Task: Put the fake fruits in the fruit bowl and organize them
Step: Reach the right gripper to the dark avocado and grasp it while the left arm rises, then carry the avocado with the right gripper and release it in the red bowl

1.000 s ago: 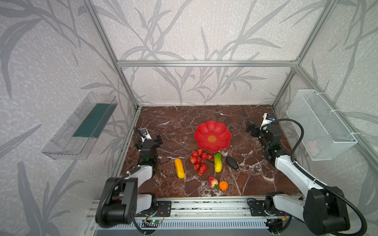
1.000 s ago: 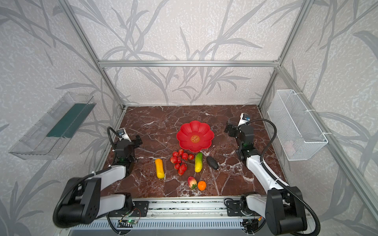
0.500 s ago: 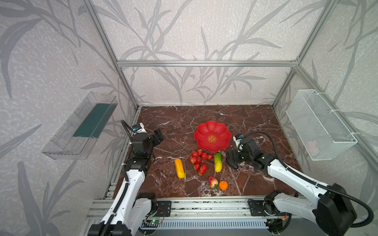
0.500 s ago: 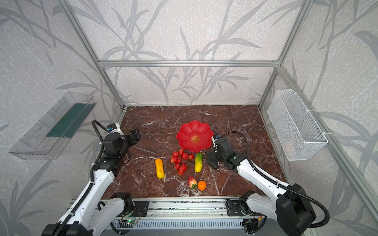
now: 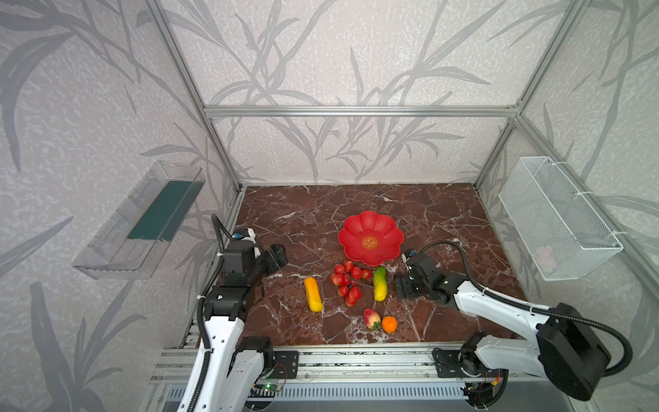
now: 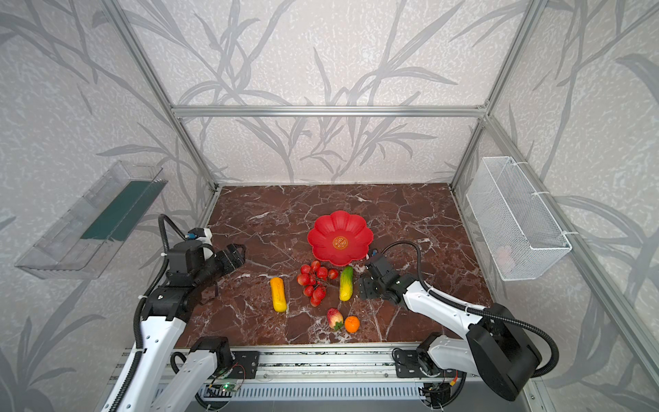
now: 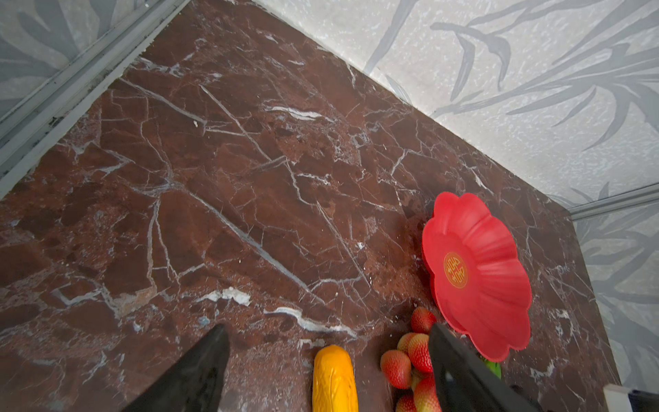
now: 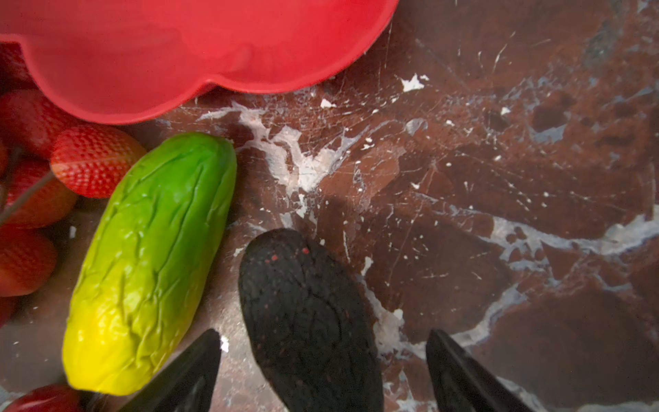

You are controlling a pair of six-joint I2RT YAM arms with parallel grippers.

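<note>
The fruit bowl [image 5: 356, 232] sits empty a little right of the middle of the marble bench [image 5: 303, 210]. It is glossy red with a scalloped petal rim and a gold emblem at its centre. All 6 fake fruits lie on the bench in front of it, none inside.

The red berry cluster [image 5: 347, 281] and the green-yellow oblong [image 5: 379, 283] lie just beside the bowl's near rim. In the right wrist view the oblong's [image 8: 149, 257] skin is wrinkled, green at the bowl end and yellow at the other. The yellow oblong [image 5: 313, 294] lies apart to the left. The red-yellow peach [image 5: 371, 318] and the small orange [image 5: 389, 324] sit side by side nearest the front rail.

The dark oval [image 8: 310, 321], blackish and pebbled, lies just right of the green-yellow oblong. The right tool [image 8: 322, 342] is spread, 1 finger on each side of the oval, with a gap showing on both sides.

The left tool [image 7: 328, 333] is spread and empty, raised near the bench's left edge.

Bare marble runs from behind and left of the bowl to the back wall. The bowl's right side is also open as far as the frame post.
</note>
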